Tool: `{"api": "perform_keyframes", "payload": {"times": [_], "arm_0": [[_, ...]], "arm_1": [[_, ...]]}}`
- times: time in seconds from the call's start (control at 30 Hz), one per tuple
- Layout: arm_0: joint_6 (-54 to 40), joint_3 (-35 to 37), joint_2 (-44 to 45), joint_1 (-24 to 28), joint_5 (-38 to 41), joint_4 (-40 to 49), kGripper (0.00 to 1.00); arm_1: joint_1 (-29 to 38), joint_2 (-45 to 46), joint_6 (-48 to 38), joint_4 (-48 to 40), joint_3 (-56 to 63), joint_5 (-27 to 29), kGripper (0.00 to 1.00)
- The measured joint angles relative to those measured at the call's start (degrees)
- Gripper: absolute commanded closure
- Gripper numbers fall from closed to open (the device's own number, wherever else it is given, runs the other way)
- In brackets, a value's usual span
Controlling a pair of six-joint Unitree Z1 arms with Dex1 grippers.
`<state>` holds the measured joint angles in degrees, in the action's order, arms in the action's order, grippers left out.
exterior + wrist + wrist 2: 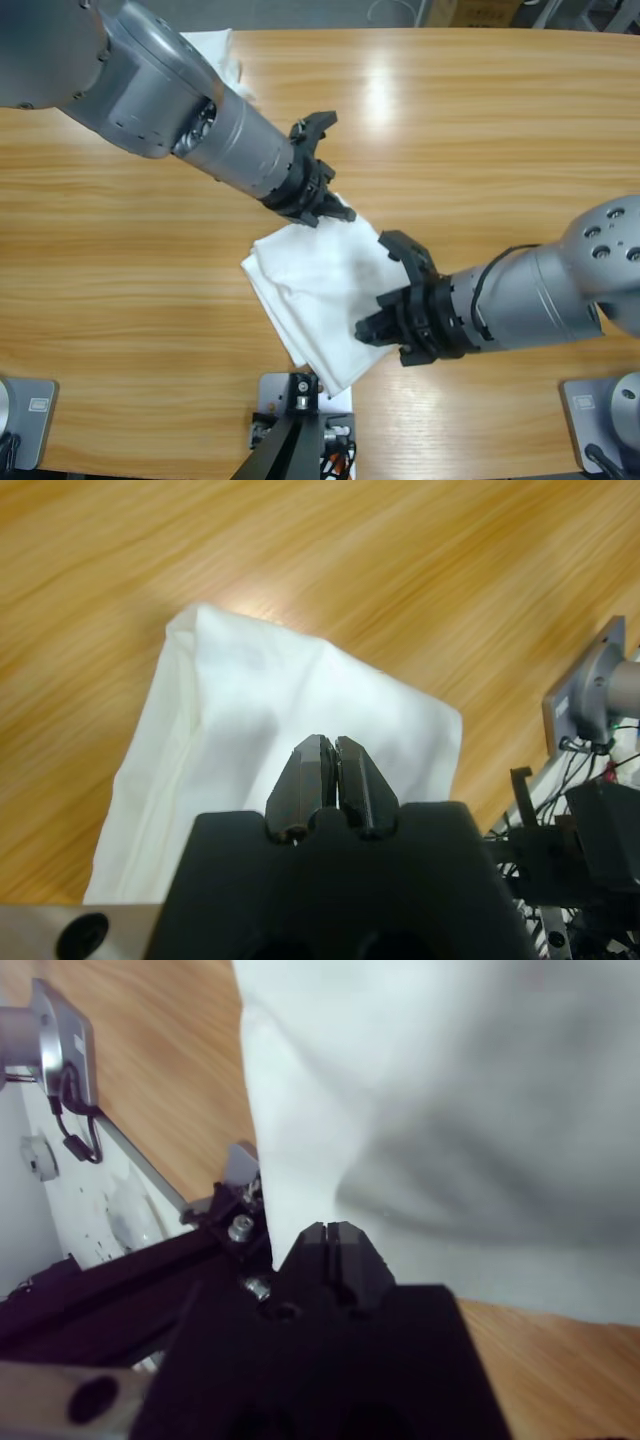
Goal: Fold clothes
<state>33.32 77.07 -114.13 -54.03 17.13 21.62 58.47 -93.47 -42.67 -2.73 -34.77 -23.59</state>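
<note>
White folded T-shirt [320, 290] lies near the middle of the wooden table [480, 150], toward its front edge. It is a flat, roughly rectangular bundle of plain white cloth, layered, with soft creases across the top and stacked fold edges showing along one long side. Its long axis runs on a diagonal: from the corner near the middle of the table down to the corner that reaches the front edge. In the left wrist view the same bundle [270, 750] shows one neat corner and a doubled edge running away from it.

At the shirt's far corner sits the left gripper [328, 207], its two black jaws pressed together with nothing between them, just above the cloth. The right gripper [372, 322] is at the shirt's right-hand edge, low over the cloth; its jaws are also closed together, and I cannot tell whether any cloth is pinched.

More white cloth [215, 45] lies at the table's far left corner, partly hidden by the left arm.
</note>
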Motion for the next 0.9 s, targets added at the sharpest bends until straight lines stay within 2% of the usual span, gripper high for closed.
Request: {"api": "perform_keyframes", "payload": {"times": [0.43, 0.73, 0.9], "arm_0": [[0.02, 0.36, -3.56, -0.36, -0.68, 0.21, 1.000], [0.94, 4.01, -7.68, -0.36, -2.75, 2.75, 1.000], [1.42, 5.11, -8.78, -0.36, -2.83, 3.01, 1.000]], "arm_1": [[1.91, -1.93, -2.33, -4.78, 1.48, 0.00, 1.000], [2.65, -1.94, -2.81, -4.86, 2.15, 0.00, 1.000], [2.68, -3.65, -3.62, -8.16, 2.99, 0.00, 1.000]]}}
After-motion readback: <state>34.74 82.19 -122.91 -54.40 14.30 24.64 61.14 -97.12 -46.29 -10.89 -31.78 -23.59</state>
